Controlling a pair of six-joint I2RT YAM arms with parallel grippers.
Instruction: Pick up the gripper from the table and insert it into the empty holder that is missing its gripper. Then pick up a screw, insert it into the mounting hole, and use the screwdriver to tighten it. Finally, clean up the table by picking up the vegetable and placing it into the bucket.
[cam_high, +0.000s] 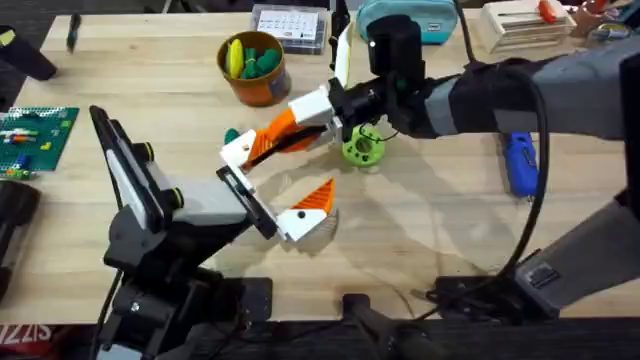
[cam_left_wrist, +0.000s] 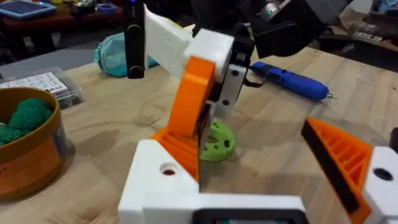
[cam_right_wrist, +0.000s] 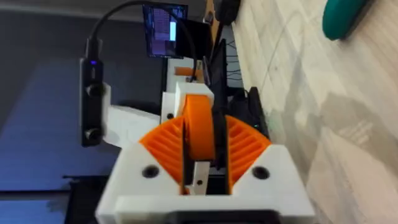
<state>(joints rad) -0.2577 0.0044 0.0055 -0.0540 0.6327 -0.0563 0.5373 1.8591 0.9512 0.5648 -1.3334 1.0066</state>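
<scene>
A robotics lab or workshop bench. The work surface was a butcher-block table (cam_high: 450, 240) with two robot arms mounted at its near edge, cables trailing beside their bases. Shop clutter lay about: a clear compartmented parts box (cam_high: 291, 27), a blue powered screwdriver (cam_high: 520, 163), a green circuit board (cam_high: 30, 140) at the left edge, a wooden rack (cam_high: 520, 25) at the far right. Beyond the table, another bench with gear stood in a dim room (cam_left_wrist: 56, 15).

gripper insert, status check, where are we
Right pincer shut on the gripper, carried toward the holder. Left pincer's fingers apart, nothing between. Green disc just beyond; screwdriver lying untouched.
</scene>
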